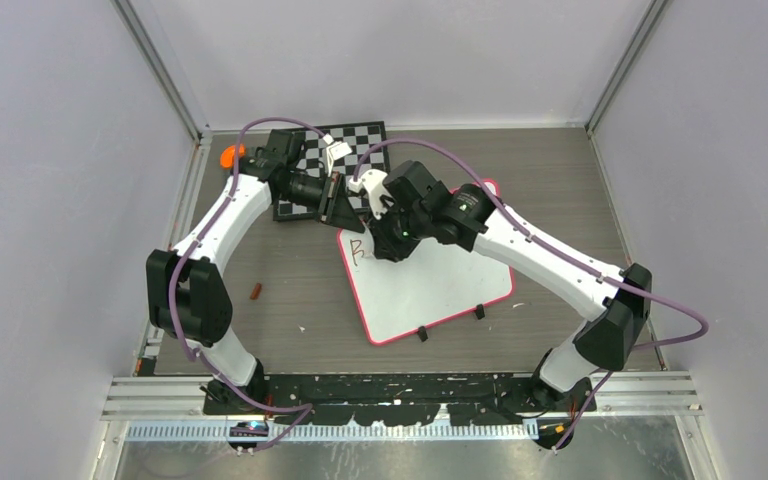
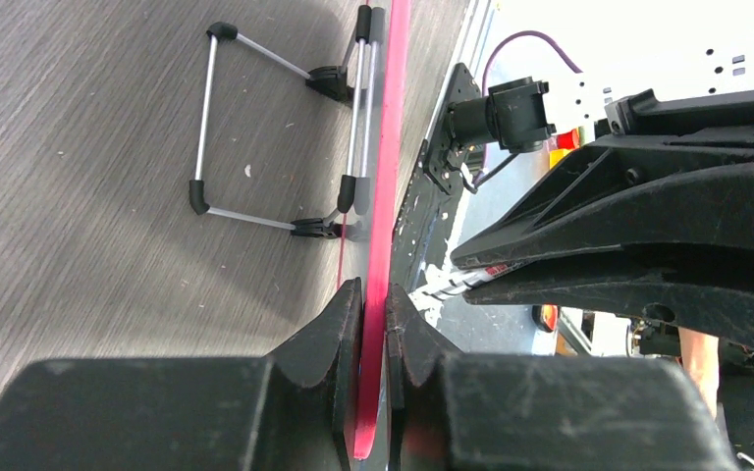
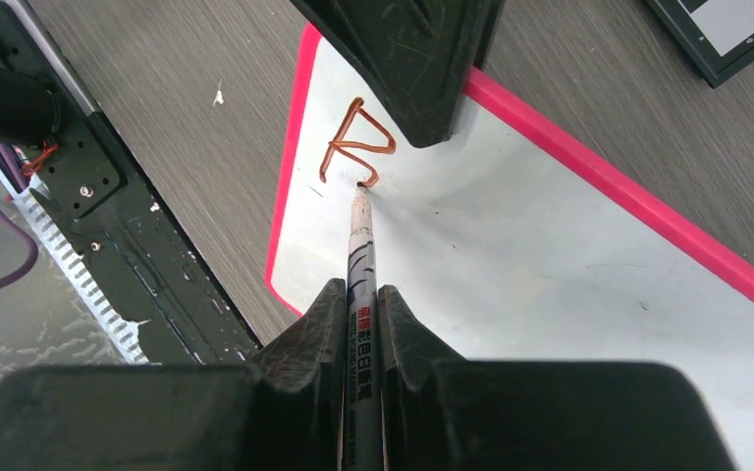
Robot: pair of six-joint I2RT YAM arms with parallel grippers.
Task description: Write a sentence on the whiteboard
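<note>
The whiteboard (image 1: 440,285) is tilted, white with a pink-red rim, at the table's middle. My left gripper (image 1: 336,206) is shut on its far left corner; in the left wrist view both fingers (image 2: 373,294) clamp the pink rim (image 2: 385,167). My right gripper (image 1: 388,238) is shut on a white marker (image 3: 361,245), tip touching the board (image 3: 550,265). Of the sentence, only one reddish-brown first letter (image 3: 355,147) shows, an unfinished "B", at the board's upper left (image 1: 358,248). The right gripper and marker (image 2: 457,285) also show in the left wrist view.
A black-and-white checkered board (image 1: 352,150) lies behind the whiteboard, under the left arm. An orange object (image 1: 231,155) sits at the back left. A small brown piece (image 1: 254,292) lies left of the whiteboard. Two black clip feet (image 1: 422,333) stick out at its near edge.
</note>
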